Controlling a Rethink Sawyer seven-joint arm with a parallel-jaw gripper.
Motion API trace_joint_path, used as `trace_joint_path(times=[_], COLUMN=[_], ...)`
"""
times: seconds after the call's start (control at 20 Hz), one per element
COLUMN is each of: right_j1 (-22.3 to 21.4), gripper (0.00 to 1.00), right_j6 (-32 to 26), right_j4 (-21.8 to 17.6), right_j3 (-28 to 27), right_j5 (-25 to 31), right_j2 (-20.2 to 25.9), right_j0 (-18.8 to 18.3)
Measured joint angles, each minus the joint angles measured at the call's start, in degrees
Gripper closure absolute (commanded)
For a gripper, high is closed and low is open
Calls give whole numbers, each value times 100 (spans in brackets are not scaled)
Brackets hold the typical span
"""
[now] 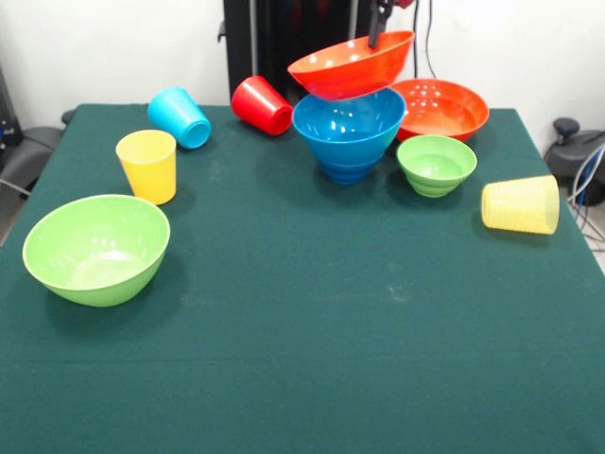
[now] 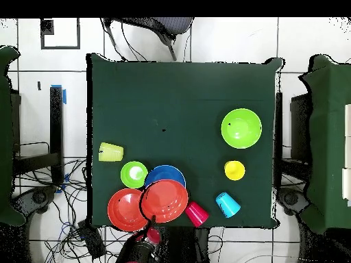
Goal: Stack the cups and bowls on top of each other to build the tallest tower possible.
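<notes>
The orange-red bowl [image 1: 352, 64], clamped at its rim by the pincer [image 1: 378, 36], should be levelled and centred over the blue bowl [image 1: 348, 130] directly below.

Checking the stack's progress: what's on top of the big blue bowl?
An orange-red bowl, tilted, hangs over the big blue bowl, gripped at its far rim by the gripper. It hides the blue bowl's far rim; contact is unclear.

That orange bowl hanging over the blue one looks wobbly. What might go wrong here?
The orange bowl hangs tilted from the gripper by its rim, so it may land crooked on the blue bowl and slide off. A slide could knock the red cup or the small green bowl close by.
</notes>
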Motion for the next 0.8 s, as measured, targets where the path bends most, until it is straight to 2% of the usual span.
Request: trace_joint_path(times=[0.8], right_j1=[89], gripper=[100], right_j6=[0], right_j4=[-1], right_j3=[60], right_j5=[50], right_j2=[204], right_j0=[-351])
